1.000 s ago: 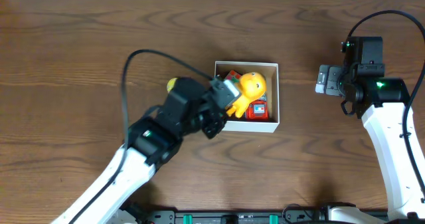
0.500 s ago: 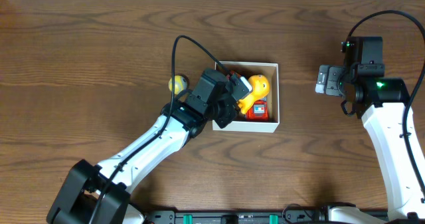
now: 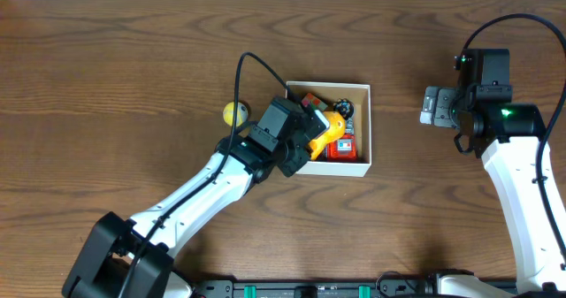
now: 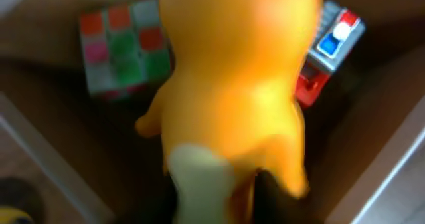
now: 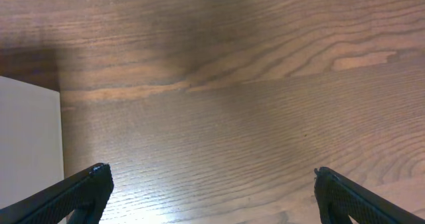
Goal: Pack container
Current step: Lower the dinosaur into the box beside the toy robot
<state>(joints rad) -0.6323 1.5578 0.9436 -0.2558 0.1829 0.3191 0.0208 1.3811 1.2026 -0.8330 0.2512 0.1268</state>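
- Your left gripper is opening, letting the orange rubbery toy figure go into the shallow white-walled, cardboard-floored container at mid-table.
- The left wrist view shows the figure above a multi-coloured puzzle cube and a red toy vehicle. Let it settle between them.
- Steer the fingers off the container's near wall.
- Your right gripper is spread wide and empty, well right of the container; leave it parked.
- A small yellow ball lies outside the left wall.
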